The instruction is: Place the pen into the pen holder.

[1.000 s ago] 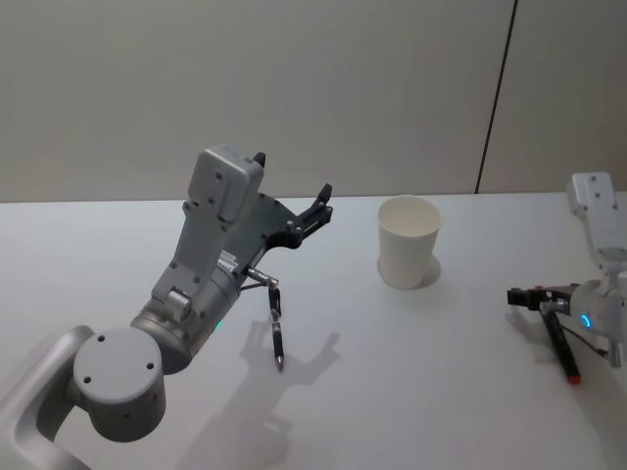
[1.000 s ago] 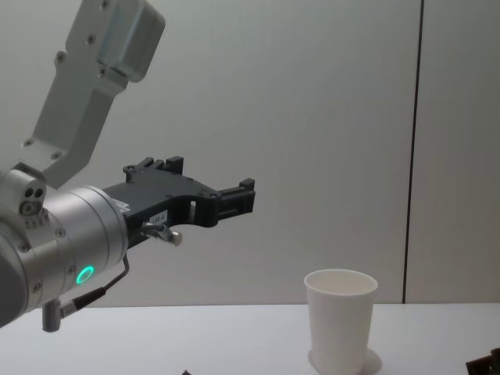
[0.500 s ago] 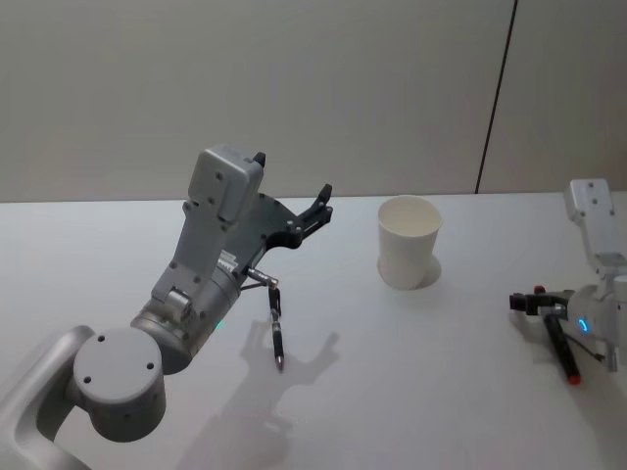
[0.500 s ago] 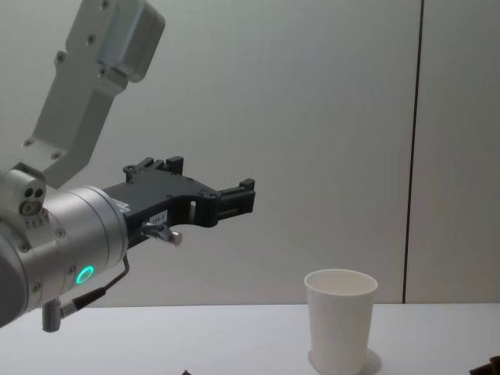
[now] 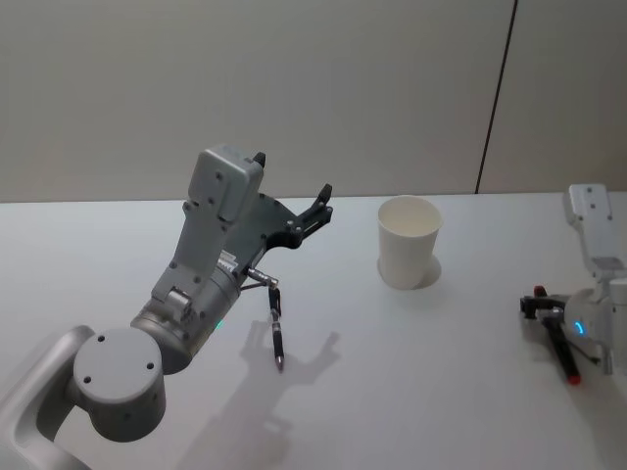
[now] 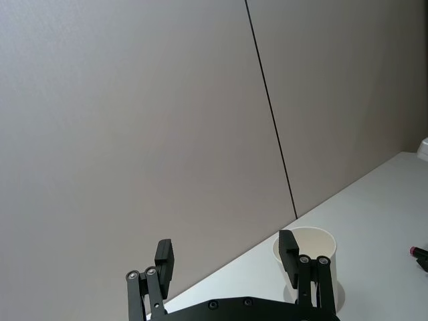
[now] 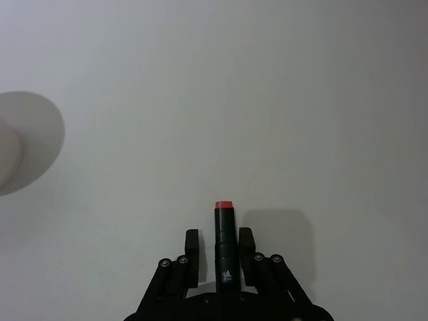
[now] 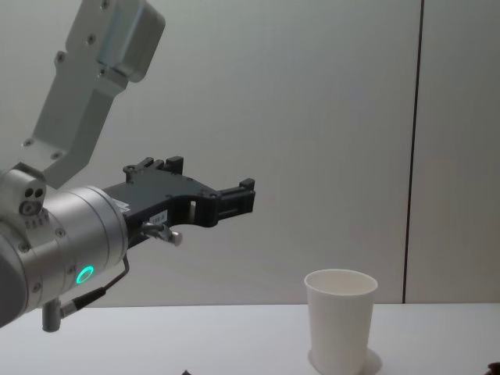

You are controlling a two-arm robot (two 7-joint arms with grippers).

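1. The bench [image 5: 431, 392] is a smooth, matte white surface carrying soft grey shadows. Behind it stands a plain greyish wall [image 5: 294, 78] of flat panels, split by one thin dark vertical seam [image 5: 498, 98].
2. On the left, the left end effector [image 6: 226, 249] hangs raised well above the bench. It is black and angular, mounted on a rounded grey metal arm. It is released, with its two fingers spread wide.
3. Beneath that arm a slim dark stick [image 5: 278, 333], pen-shaped, lies flat on the bench.
4. Right of centre stands the pen holder [image 5: 409, 245], a white paper cup. It is upright, rolled at the rim and tapers to a narrower base.
5. At the far right, well apart from the cup, the right end effector [image 7: 219, 235] sits low over the bench. The pen [image 7: 225, 217], a black cylinder with a red end, sits between its fingers. They flank it with slim gaps and are not clenched.
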